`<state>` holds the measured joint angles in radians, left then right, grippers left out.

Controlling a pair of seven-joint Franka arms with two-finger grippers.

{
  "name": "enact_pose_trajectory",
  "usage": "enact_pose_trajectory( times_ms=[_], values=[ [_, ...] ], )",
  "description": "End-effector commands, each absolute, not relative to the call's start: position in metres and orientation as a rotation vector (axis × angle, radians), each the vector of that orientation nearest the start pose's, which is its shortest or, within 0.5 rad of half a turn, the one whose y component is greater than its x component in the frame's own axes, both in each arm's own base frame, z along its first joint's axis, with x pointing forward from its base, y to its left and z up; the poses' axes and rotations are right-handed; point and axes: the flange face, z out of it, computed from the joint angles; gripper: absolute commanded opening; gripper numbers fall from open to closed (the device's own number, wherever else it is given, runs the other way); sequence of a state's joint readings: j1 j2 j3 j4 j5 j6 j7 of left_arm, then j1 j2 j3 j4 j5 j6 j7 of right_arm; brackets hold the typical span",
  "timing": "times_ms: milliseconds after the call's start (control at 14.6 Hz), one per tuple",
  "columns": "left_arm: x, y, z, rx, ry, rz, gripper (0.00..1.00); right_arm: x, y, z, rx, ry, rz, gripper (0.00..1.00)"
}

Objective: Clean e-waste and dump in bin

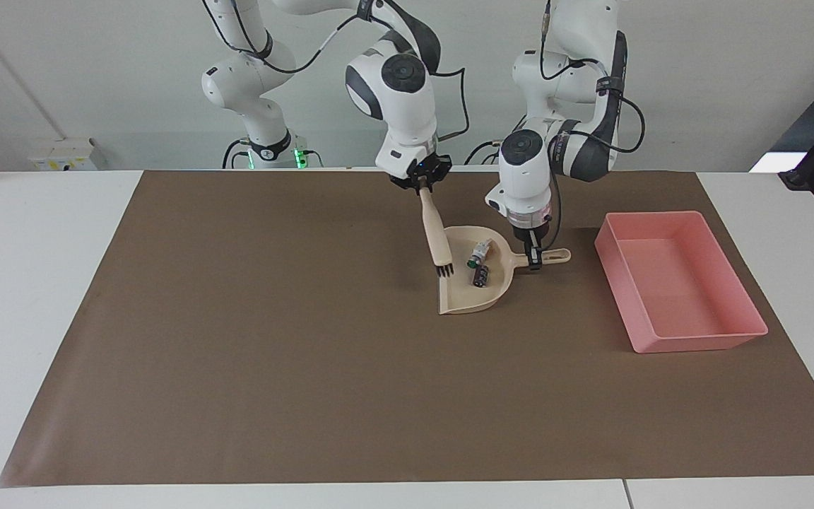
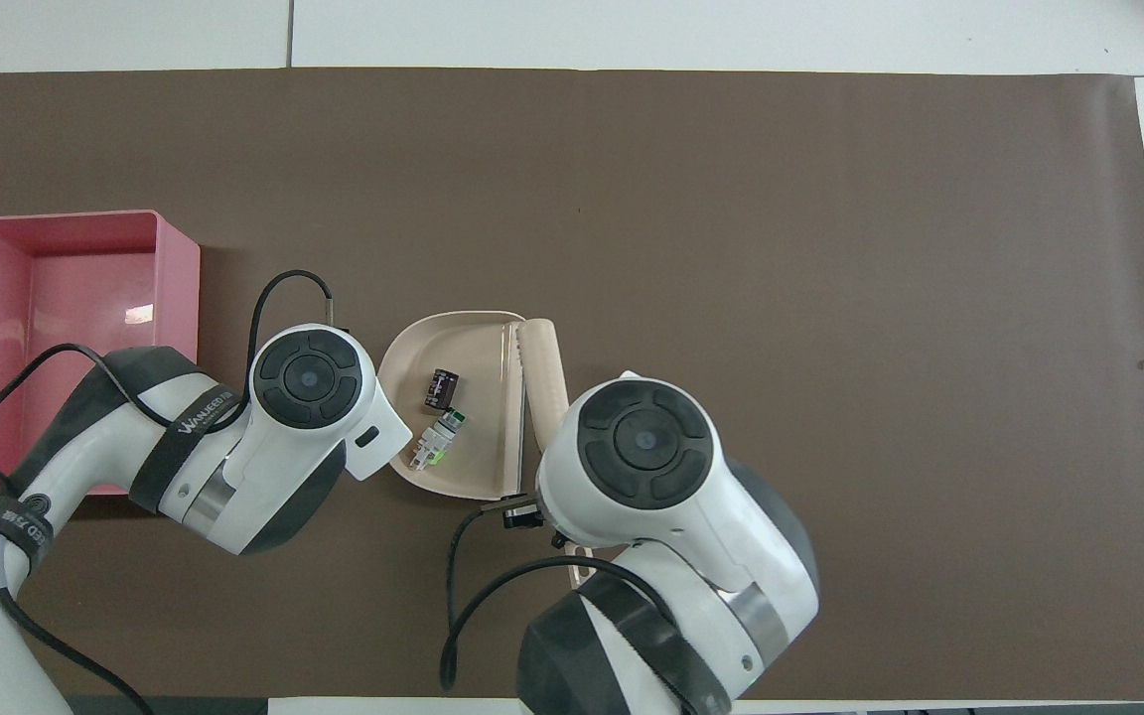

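Left gripper [image 1: 534, 259]: clenched on the dustpan [image 1: 468, 297] handle.
Right gripper [image 1: 419, 185]: clenched on the brush [image 1: 435, 237], held up over the dustpan's open edge.
White bit [image 1: 480, 250]: in the dustpan.
Dark bit [image 1: 480, 276]: in the dustpan, beside the white one.
Bin [image 1: 661, 341]: near the dustpan, toward the left arm's end, bare mat [image 1: 273, 353] between.
Desk [image 1: 32, 297]: wide open mat toward the right arm's end.
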<state>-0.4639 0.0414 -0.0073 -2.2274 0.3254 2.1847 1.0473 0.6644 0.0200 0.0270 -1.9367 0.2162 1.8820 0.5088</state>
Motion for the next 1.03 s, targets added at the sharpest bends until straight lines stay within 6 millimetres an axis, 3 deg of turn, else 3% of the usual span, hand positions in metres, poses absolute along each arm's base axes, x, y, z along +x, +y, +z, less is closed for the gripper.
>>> enact_pose_trajectory(
  times_ms=[0,205,479,753,959],
  values=[
    [0.48,-0.227,0.357,-1.961,2.252,0.095,0.0,0.435,0.305,0.493,-3.058,-0.084,0.239,0.0],
    [0.49,-0.219,0.363,-2.05,2.315,-0.044,0.0,0.471,0.217,0.498,-3.127,-0.071,0.234,0.0],
    [0.51,-0.175,0.367,-2.261,2.259,-0.152,0.0,0.497,0.093,0.476,-3.147,-0.121,0.262,0.0],
    [0.541,-0.13,0.411,-2.311,2.371,-0.257,0.0,0.498,-0.006,0.434,-3.128,0.042,0.233,0.0],
    [0.563,-0.077,0.454,-2.335,2.382,-0.263,0.0,0.492,-0.064,0.401,-3.122,0.08,0.15,0.0]
  ],
)
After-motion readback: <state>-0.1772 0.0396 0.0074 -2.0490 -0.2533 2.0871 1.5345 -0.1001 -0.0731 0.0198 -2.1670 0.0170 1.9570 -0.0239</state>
